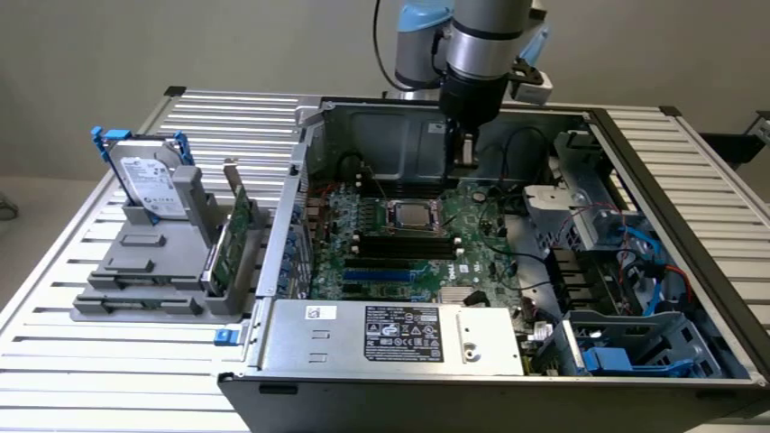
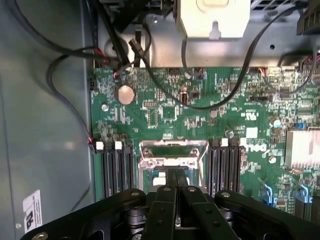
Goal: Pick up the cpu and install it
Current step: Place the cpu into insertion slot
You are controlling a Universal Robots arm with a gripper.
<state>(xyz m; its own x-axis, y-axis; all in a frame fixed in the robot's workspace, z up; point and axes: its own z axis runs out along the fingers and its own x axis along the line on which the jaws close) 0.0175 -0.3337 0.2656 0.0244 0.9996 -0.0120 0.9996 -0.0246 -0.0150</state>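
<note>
Tool (image 1: pixel 463 168): shut tight, nothing seen in its grip; hanging over the rear of the board (image 1: pixel 484 236).
Cpu (image 1: pixel 409 215): lying flat in the socket (image 2: pixel 171 161), mid-board.
Bearing: cpu below the tool, toward the exterior view's left, near; square, no long axis.

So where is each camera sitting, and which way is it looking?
Exterior view: off the arm and raised, looking down into the open computer case; the arm and gripper hang inside near the far wall.
Wrist view: on the wrist, looking along the shut gripper at the motherboard.
Shared: both show the gripper, the green motherboard and its metal-framed socket.
</note>
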